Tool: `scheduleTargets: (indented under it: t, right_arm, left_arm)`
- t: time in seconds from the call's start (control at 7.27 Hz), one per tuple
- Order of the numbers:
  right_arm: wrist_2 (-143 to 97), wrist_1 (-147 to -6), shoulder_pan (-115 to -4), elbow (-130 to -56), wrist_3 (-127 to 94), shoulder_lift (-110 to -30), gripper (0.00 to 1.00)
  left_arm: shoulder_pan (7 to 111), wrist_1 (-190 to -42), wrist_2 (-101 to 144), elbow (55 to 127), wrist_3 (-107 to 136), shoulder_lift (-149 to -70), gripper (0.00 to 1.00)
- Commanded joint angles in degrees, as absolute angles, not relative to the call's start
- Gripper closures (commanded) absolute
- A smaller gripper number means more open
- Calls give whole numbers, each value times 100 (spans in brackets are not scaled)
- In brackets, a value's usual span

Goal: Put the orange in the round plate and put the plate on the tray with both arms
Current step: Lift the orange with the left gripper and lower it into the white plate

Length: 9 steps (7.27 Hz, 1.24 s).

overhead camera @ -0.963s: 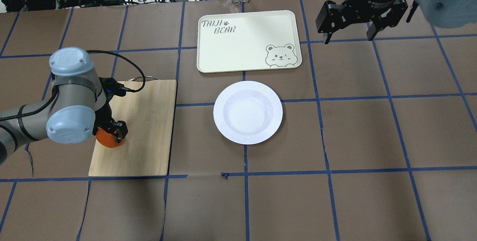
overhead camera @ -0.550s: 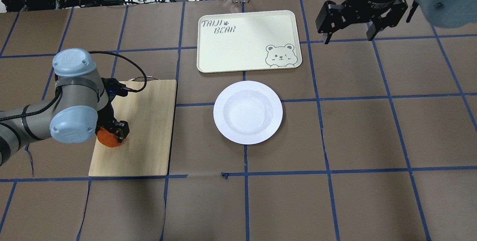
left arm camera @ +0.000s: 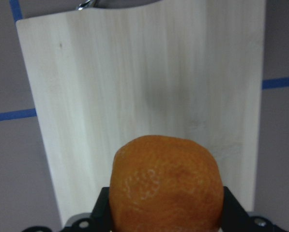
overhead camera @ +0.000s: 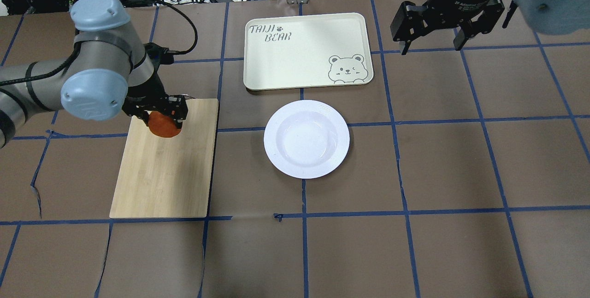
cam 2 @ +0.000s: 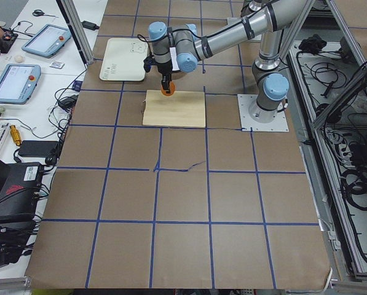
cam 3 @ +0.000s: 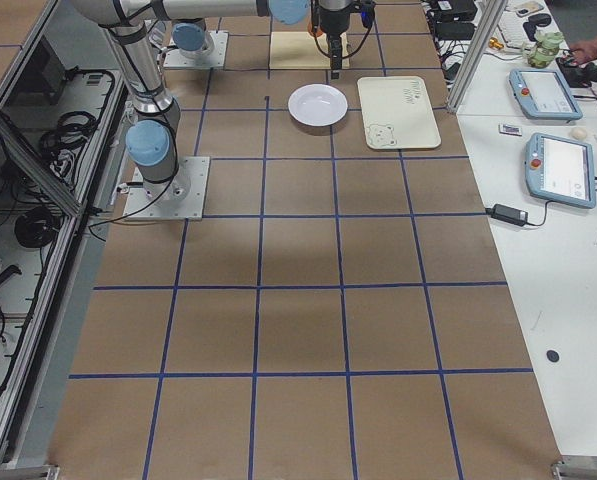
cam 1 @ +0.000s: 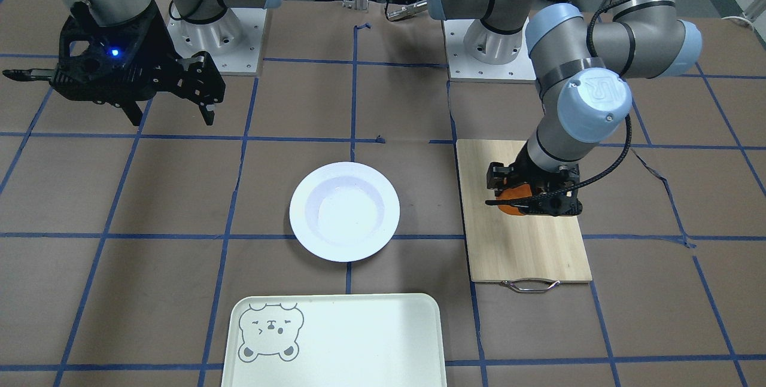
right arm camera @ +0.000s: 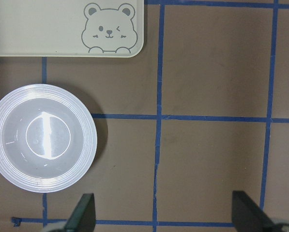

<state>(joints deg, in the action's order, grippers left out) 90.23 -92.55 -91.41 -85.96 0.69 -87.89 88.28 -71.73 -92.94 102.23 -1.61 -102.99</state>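
Note:
My left gripper (overhead camera: 160,118) is shut on the orange (overhead camera: 164,126), holding it over the far end of the bamboo cutting board (overhead camera: 166,173). In the left wrist view the orange (left arm camera: 166,186) fills the space between the jaws, with the board (left arm camera: 134,82) below it. The round plate (overhead camera: 306,139) lies bare at the table's middle, to the right of the board. Just beyond it sits the tray (overhead camera: 306,51) with its bear drawing. My right gripper (overhead camera: 431,42) hangs open at the far right, above the table; its wrist view shows the plate (right arm camera: 42,137) and a corner of the tray (right arm camera: 47,29).
The cutting board (cam 1: 526,243) has a metal handle at its far end. Brown paper with blue tape lines covers the table. Cables and electronics lie beyond the far edge. The tray (cam 1: 335,339) and plate (cam 1: 344,212) are a short gap apart.
My left arm has raised the orange off the board and carried it from the board's middle left towards its far end, a little rightward. The right arm has not moved.

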Motion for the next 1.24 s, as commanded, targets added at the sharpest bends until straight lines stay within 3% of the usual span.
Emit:
scheduleTargets:
  t: [0.0,0.69,0.83,0.96,1.1]
  right_arm:
    - [9018,-9255,-9141,-8596,70,-8789,0]
    - [9035,-9246,-9141,-8596,79,-8789,0]
    - [9035,-9246,-9141,-8604,79,-8789,0]
    - [9026,-9237,-9141,-8604,79,-8780,0]
    - [9000,-9281,-9141,-8648,-25,-8737,0]
  left_arm:
    - [9769,-7085,-9079,9950,1531,-10624,81]
    - [11169,-5608,-8200,9905,4209,-11591,80]
    - [11214,-5573,-8209,9905,4193,-11697,66]
    - [11215,-5572,-8218,9905,4158,-11733,1]
    - [11215,-5572,-8226,9888,4096,-11716,0]
